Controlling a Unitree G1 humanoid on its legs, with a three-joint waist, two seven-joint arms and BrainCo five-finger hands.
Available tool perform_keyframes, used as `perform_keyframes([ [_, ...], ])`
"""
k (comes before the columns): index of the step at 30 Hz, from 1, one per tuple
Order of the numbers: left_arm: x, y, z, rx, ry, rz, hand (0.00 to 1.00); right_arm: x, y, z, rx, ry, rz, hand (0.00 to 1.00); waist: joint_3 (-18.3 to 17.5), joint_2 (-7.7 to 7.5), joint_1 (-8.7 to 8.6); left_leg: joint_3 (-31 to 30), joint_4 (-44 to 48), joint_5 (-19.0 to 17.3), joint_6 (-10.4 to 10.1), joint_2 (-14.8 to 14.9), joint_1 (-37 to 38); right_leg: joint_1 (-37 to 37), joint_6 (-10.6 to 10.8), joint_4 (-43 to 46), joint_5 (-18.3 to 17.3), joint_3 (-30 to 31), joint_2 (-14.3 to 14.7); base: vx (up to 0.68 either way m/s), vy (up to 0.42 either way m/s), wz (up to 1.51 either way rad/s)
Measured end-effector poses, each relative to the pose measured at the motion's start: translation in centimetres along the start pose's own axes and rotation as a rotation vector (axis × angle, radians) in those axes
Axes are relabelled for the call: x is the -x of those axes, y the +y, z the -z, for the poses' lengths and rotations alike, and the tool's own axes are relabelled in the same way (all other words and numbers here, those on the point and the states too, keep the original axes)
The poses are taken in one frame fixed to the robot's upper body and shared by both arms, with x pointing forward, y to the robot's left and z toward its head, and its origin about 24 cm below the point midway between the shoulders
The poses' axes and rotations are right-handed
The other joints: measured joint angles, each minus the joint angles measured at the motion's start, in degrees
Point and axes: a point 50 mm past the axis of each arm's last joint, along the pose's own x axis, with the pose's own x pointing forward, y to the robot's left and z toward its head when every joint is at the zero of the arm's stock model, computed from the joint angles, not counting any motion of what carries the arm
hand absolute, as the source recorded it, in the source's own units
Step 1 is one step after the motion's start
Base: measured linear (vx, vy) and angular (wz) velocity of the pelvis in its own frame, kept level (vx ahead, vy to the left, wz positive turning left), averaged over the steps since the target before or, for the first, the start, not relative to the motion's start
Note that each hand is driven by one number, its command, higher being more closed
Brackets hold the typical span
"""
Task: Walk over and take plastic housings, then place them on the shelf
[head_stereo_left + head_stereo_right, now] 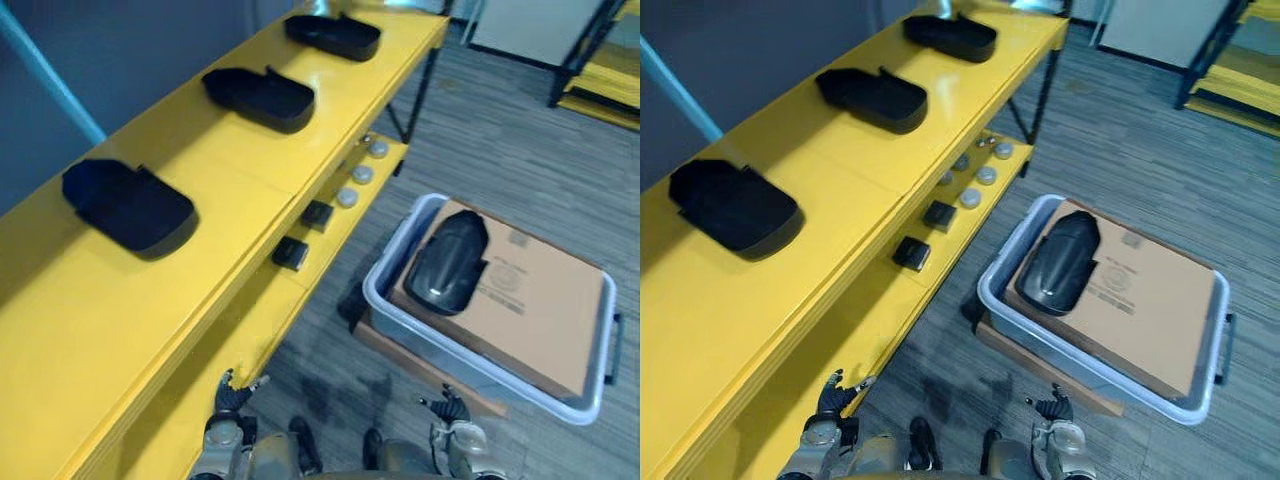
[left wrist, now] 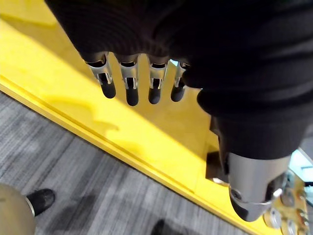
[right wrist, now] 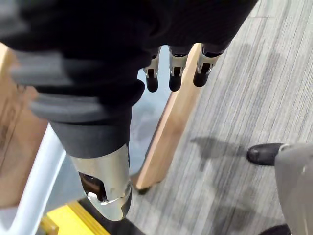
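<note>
Yellow shelf: three black housings on top; possibly knobs beneath.

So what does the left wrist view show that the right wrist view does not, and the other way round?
Left wrist view: the left hand, fingers straight, near the yellow shelf's lower board. Right wrist view: the right hand, fingers straight, by the grey bin and the wooden board under it. Both: grey carpet.

Bare shelf top between three housings, well apart; widest at near end. Open above fourth housing on cardboard in bin. Free carpet between bin and shelf. Lower shelf cramped by blocks and round parts
</note>
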Motion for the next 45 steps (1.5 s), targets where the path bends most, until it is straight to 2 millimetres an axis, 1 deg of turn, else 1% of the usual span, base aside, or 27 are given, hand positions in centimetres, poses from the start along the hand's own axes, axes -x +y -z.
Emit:
perform_keyframes([
  [2, 0.2, -0.5, 0.4, 0.008, 0.016, 0.009, 0.00, 0.0, -0.2, 0.2, -0.010, 0.007, 0.010, 0.00, 0.06, 0.06, 0.34, -1.42, 3.12, -0.19, -0.25, 1.41, 0.06, -1.12, 0.02, 1.85, -0.27, 4.59, 1.77, -0.04, -0.089, -1.11],
  [3, 0.4, -0.6, 0.7, 0.012, 0.025, 0.013, 0.00, 0.0, -0.3, 0.2, -0.012, 0.007, 0.017, 0.00, 0.10, 0.18, 0.50, -4.03, 4.53, -0.20, -0.25, 1.34, 0.04, -1.33, -0.06, 2.61, -0.28, 6.78, 2.37, 0.02, -0.044, -1.36],
  [4, 0.6, -0.9, 1.0, 0.019, 0.035, 0.020, 0.00, -0.1, -0.6, 0.0, -0.018, 0.003, 0.029, 0.00, 0.12, 0.67, 0.42, -9.32, 6.96, -0.50, -0.33, 0.65, -1.10, -1.31, -0.54, 3.38, -0.23, 9.44, 3.01, 0.03, 0.021, -1.31],
  [5, 0.7, -1.4, 1.0, 0.031, 0.040, 0.030, 0.00, 0.0, -1.0, 0.4, -0.032, 0.017, 0.041, 0.00, 0.21, 0.98, 0.24, -16.65, 8.54, -2.44, -1.85, -1.10, -2.01, -1.34, -1.17, 3.63, -0.06, 11.69, 3.42, 0.04, 0.062, -1.12],
  [6, 0.8, -1.6, 1.1, 0.036, 0.042, 0.035, 0.00, 0.1, -1.4, 0.6, -0.030, 0.022, 0.051, 0.00, 0.14, 1.55, 0.27, -19.80, 8.69, -3.15, -2.44, -2.27, -2.12, -1.29, -1.50, 3.66, 0.00, 12.88, 3.63, 0.03, 0.186, -1.12],
  [7, 0.9, -1.8, 1.0, 0.034, 0.041, 0.046, 0.00, 0.0, -2.3, 0.8, -0.036, 0.029, 0.076, 0.00, 0.03, 2.74, 0.02, -25.92, 8.11, -3.72, -2.82, -5.46, -2.67, -1.32, -1.42, 3.85, -0.03, 15.28, 3.75, 0.02, 0.201, -0.87],
  [8, 0.8, -1.8, 1.0, 0.035, 0.039, 0.047, 0.00, 0.1, -2.6, 0.9, -0.047, 0.032, 0.085, 0.00, 0.02, 3.04, 0.02, -28.01, 7.11, -3.71, -2.82, -6.50, -2.71, -1.37, -1.08, 4.11, -0.16, 16.14, 3.75, 0.02, 0.260, -0.96],
  [9, 0.8, -1.8, 1.0, 0.039, 0.039, 0.046, 0.00, 0.2, -3.0, 1.2, -0.063, 0.042, 0.103, 0.00, -0.19, 3.79, 0.09, -31.15, 4.17, -3.56, -2.80, -8.12, -2.18, -1.77, -0.07, 5.15, -0.85, 17.56, 4.16, 0.01, 0.182, -0.61],
  [10, 0.8, -1.6, 1.0, 0.038, 0.041, 0.045, 0.00, 0.2, -3.1, 1.4, -0.067, 0.049, 0.109, 0.00, -0.16, 3.97, 0.18, -31.00, 3.98, -4.27, -1.18, -8.22, -1.82, -2.23, 0.42, 5.90, -1.39, 18.29, 4.43, 0.01, 0.217, -0.70],
  [11, 0.6, -0.9, 1.1, 0.031, 0.042, 0.033, 0.00, 0.5, -2.7, 2.0, -0.093, 0.065, 0.103, 0.00, -0.65, 3.43, 0.50, -28.74, 3.03, -4.42, -0.91, -8.71, -0.82, -2.26, 1.06, 6.94, -2.27, 19.38, 3.64, 0.01, 0.173, -0.44],
  [12, 0.6, -0.5, 1.2, 0.026, 0.044, 0.027, 0.00, 0.8, -2.1, 2.7, -0.110, 0.085, 0.094, 0.00, -1.16, 2.58, 0.25, -27.68, 2.30, -4.45, -0.83, -9.20, -0.81, -2.22, 1.66, 6.44, -2.53, 19.43, 2.59, 0.03, 0.156, -0.35],
  [13, 0.5, -0.4, 1.2, 0.025, 0.044, 0.023, 0.00, 0.9, -1.9, 3.0, -0.119, 0.095, 0.090, 0.00, -1.43, 2.18, 0.28, -27.32, 1.86, -4.35, -0.62, -9.53, -0.60, -2.22, 2.01, 6.36, -2.48, 19.52, 2.12, 0.10, 0.136, -0.09],
  [14, 0.5, -0.2, 1.3, 0.019, 0.046, 0.020, 0.00, 1.2, -1.5, 3.5, -0.163, 0.110, 0.091, 0.00, -1.86, 1.50, 0.10, -26.95, 0.44, -3.76, 0.31, -10.37, -0.21, -2.11, 2.65, 5.32, -2.30, 19.58, 0.98, 0.11, 0.110, -0.05],
  [18, 0.6, -0.2, 1.8, 0.016, 0.072, 0.023, 0.00, 1.3, -2.0, 3.5, -0.234, 0.100, 0.113, 0.00, -2.65, 1.50, 0.15, -25.35, -3.38, -2.93, 1.51, -11.22, 2.64, -0.18, 3.84, 2.47, -1.56, 20.56, -0.57, 0.14, 0.081, -0.16],
  [21, 0.6, -0.3, 1.7, 0.017, 0.069, 0.024, 0.00, 1.3, -2.4, 3.3, -0.293, 0.093, 0.138, 0.00, -3.24, 1.45, 0.12, -24.22, -5.86, -2.61, 1.57, -11.30, 5.65, 1.34, 3.99, 1.25, -1.45, 19.11, -1.16, 0.17, 0.019, -0.17],
  [23, 0.6, -0.3, 1.8, 0.017, 0.073, 0.023, 0.00, 1.3, -2.7, 3.4, -0.328, 0.091, 0.156, 0.00, -3.29, 1.36, 0.15, -22.95, -7.29, -2.61, 1.57, -11.02, 7.29, 1.84, 4.01, 0.52, -1.42, 19.37, -1.12, 0.10, 0.011, -0.32],
  [24, 0.6, -0.3, 2.0, 0.017, 0.082, 0.023, 0.00, 1.3, -2.8, 3.3, -0.334, 0.086, 0.162, 0.00, -3.44, 1.37, 0.19, -21.80, -7.79, -2.61, 1.56, -10.67, 7.83, 1.62, 4.43, 0.44, -1.13, 19.49, -0.84, 0.08, 0.007, -0.46],
  [28, 0.8, -0.5, 2.8, 0.023, 0.123, 0.024, 0.00, 1.3, -3.1, 3.3, -0.341, 0.089, 0.189, 0.00, -3.92, 1.79, 0.19, -17.93, -8.99, -2.61, 1.57, -9.40, 9.67, 1.87, 5.12, -0.95, 1.26, 18.52, 0.05, 0.07, 0.003, -0.59],
  [34, 0.6, -0.6, 2.6, 0.024, 0.124, 0.029, 0.00, 1.4, -4.6, 3.2, -0.361, 0.072, 0.252, 0.00, -4.46, 1.90, -0.08, -17.08, -8.95, -2.58, 1.61, -9.95, 11.21, 4.29, 4.68, -4.85, 3.37, 14.35, -1.39, 0.02, 0.026, -0.19],
  [36, 0.7, -0.6, 2.6, 0.023, 0.125, 0.029, 0.00, 1.4, -5.3, 1.3, -0.376, -0.015, 0.279, 0.00, -4.46, 1.86, -0.10, -17.85, -8.93, -2.28, 2.06, -10.61, 11.10, 4.52, 4.49, -5.23, 3.49, 12.50, -2.10, -0.03, 0.025, 0.14],
  [37, 0.7, -0.7, 2.7, 0.022, 0.126, 0.031, 0.00, 1.4, -5.8, -0.1, -0.385, -0.078, 0.295, 0.00, -4.46, 1.85, -0.15, -18.12, -8.94, -1.99, 2.32, -10.94, 10.83, 4.48, 4.49, -5.34, 3.49, 12.07, -2.49, -0.05, 0.014, 0.23],
  [39, 0.8, -0.5, 3.1, 0.019, 0.135, 0.028, 0.00, 1.9, -7.2, -4.0, -0.389, -0.256, 0.333, 0.00, -4.53, 1.73, -0.12, -19.23, -9.08, -1.73, 2.74, -11.33, 10.41, 4.09, 4.49, -5.11, 3.48, 10.83, -2.68, -0.07, 0.005, 0.23],
  [40, 0.9, -0.5, 3.1, 0.018, 0.137, 0.027, 0.00, 2.0, -7.4, -5.0, -0.389, -0.299, 0.341, 0.00, -4.56, 1.65, -0.02, -19.38, -9.13, -1.71, 2.77, -11.33, 10.33, 3.74, 4.49, -4.98, 3.48, 10.60, -2.70, -0.09, -0.007, 0.13],
  [42, 1.4, -0.4, 4.2, 0.010, 0.165, 0.029, 0.00, 3.0, -8.0, -9.1, -0.372, -0.479, 0.360, 0.00, -4.60, 1.48, 0.05, -19.80, -9.61, -1.39, 2.92, -11.37, 9.95, 3.14, 4.48, -4.73, 3.47, 9.54, -3.00, -0.10, -0.020, 0.09],
  [43, 1.6, -0.4, 4.5, 0.009, 0.173, 0.029, 0.00, 3.3, -8.1, -10.1, -0.369, -0.520, 0.361, 0.00, -4.70, 1.37, 0.09, -19.80, -9.72, -1.22, 2.77, -11.41, 9.70, 2.76, 4.47, -4.67, 3.47, 9.46, -3.05, -0.11, -0.038, 0.05],
  [44, 1.8, -0.3, 5.0, 0.007, 0.185, 0.029, 0.00, 4.1, -8.1, -11.8, -0.359, -0.602, 0.367, 0.00, -4.74, 1.31, 0.07, -19.98, -10.43, -0.65, 2.81, -11.42, 9.38, 2.23, 4.32, -4.63, 3.58, 9.04, -3.09, -0.11, -0.053, 0.15],
  [45, 1.8, -0.3, 5.0, 0.007, 0.186, 0.029, 0.00, 4.8, -8.1, -12.9, -0.349, -0.664, 0.363, 0.00, -4.79, 1.13, 0.03, -20.81, -11.47, 0.09, 2.68, -11.48, 9.29, 1.74, 4.07, -4.54, 3.75, 8.14, -3.17, -0.11, -0.061, 0.23],
])
